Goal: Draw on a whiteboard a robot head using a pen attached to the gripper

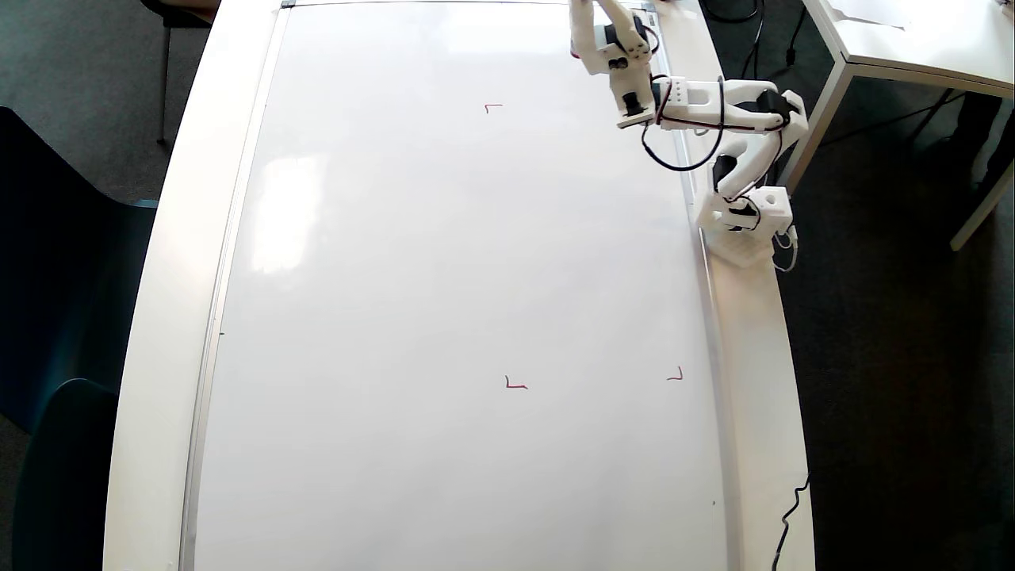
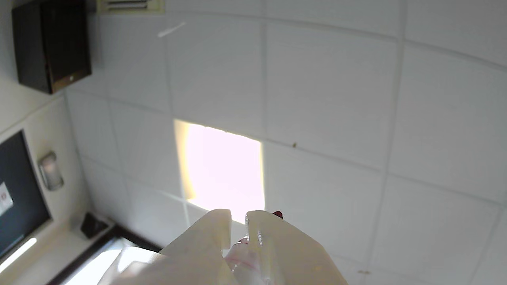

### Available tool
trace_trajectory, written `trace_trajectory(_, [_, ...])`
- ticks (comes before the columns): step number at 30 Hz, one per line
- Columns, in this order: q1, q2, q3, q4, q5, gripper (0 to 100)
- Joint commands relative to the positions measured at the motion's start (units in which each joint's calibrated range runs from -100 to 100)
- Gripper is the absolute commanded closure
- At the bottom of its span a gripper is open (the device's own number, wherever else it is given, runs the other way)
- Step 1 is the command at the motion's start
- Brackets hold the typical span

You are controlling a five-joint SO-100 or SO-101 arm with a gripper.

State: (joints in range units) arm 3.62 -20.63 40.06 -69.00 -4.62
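The whiteboard (image 1: 444,262) fills most of the overhead view, glossy white with a thin silver frame. Small red corner marks (image 1: 515,385) are the only ink on it; no robot head is in view. The white arm reaches from the right edge to the board's top right, where the gripper (image 1: 591,16) runs partly out of the picture. The wrist view looks up at the ceiling. There the gripper (image 2: 238,215) shows two white fingers (image 2: 214,237) almost together, shut on the pen (image 2: 241,248), a pale pinkish barrel. A red bit (image 2: 278,214) peeks from behind the right finger.
The arm's white base (image 1: 745,218) stands on the table strip right of the board, with black cables looping near it. Another white table (image 1: 912,40) is at the top right, dark chairs (image 1: 63,277) at the left. A ceiling light panel (image 2: 222,166) glares in the wrist view.
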Motion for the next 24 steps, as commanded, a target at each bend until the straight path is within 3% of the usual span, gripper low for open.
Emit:
trace_trajectory(1, [0.10,3.14,-7.70,10.01,0.39,99])
trace_trajectory(4, [0.10,3.06,-11.97,22.96,0.44,99])
trace_trajectory(12, [-3.07,3.14,-25.40,77.17,5.59,99])
trace_trajectory(18, [-6.46,3.48,-33.85,118.26,5.27,99])
trace_trajectory(19, [-7.78,3.81,-35.93,129.30,5.16,99])
trace_trajectory(22, [-9.62,3.98,-37.11,143.55,4.30,99])
trace_trajectory(24, [-10.73,3.98,-37.48,153.02,0.01,99])
